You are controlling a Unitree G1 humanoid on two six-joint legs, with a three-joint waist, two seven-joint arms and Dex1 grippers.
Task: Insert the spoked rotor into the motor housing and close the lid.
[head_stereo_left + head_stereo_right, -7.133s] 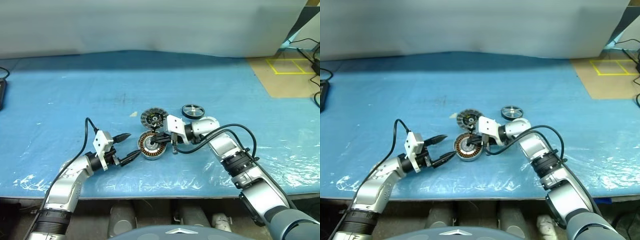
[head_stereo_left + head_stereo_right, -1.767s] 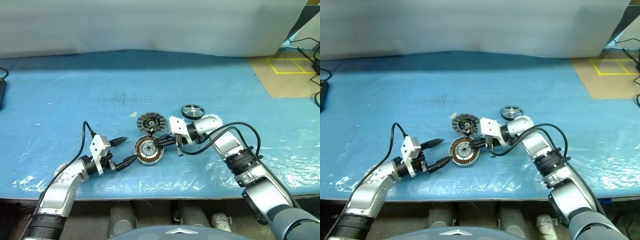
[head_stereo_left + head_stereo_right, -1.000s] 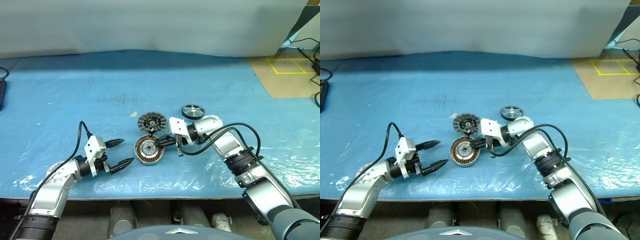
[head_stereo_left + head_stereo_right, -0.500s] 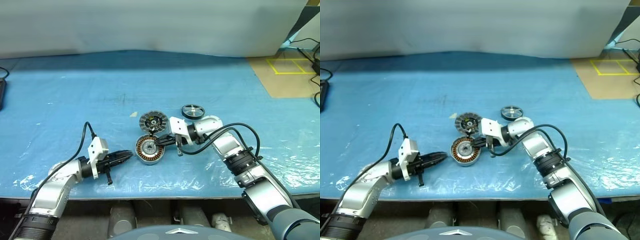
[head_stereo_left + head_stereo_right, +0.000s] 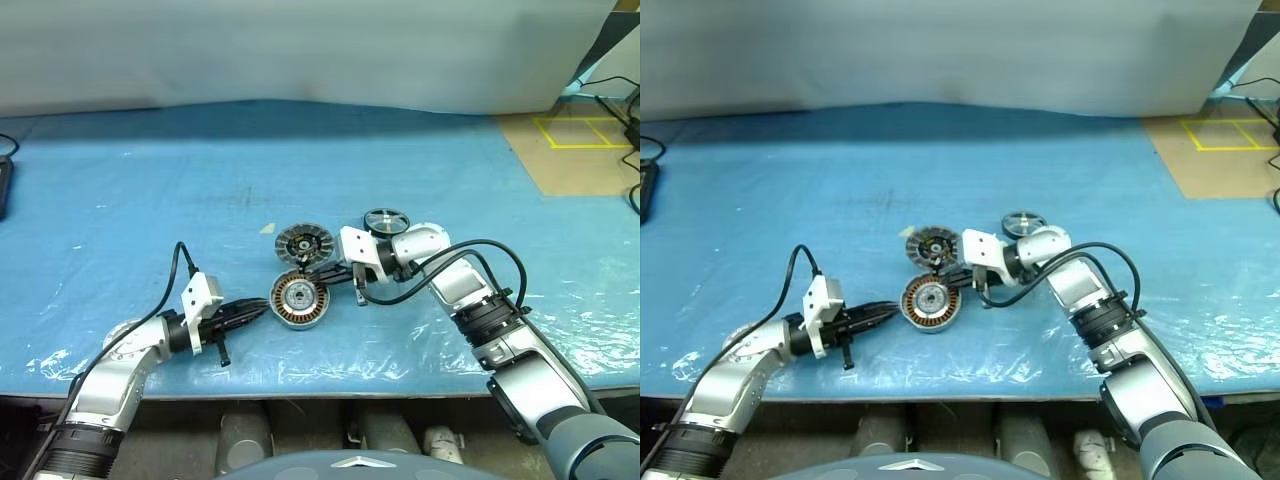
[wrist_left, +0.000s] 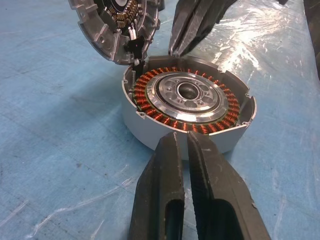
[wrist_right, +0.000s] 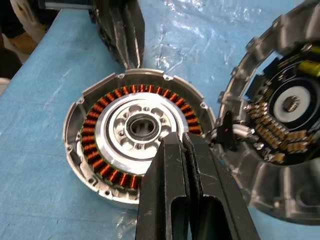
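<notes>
Both arms reach inward low over the blue bench (image 5: 150,190), flanking the motor housing (image 5: 298,300). The left gripper (image 5: 255,311) and right gripper (image 5: 318,272) each point at its rim, fingers together and empty. The lid (image 5: 304,243) leans behind; the spoked rotor (image 5: 386,221) lies beyond.

My motor housing (image 6: 186,107) is matt silver metal with glossy copper windings; the table (image 5: 150,200) wears smooth blue sheeting, partly under crinkled glossy film.

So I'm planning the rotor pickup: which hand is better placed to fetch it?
Right, probably. The spoked rotor lies on the table just behind the right hand. The left hand, shut, sits on the motor housing's opposite side.
</notes>
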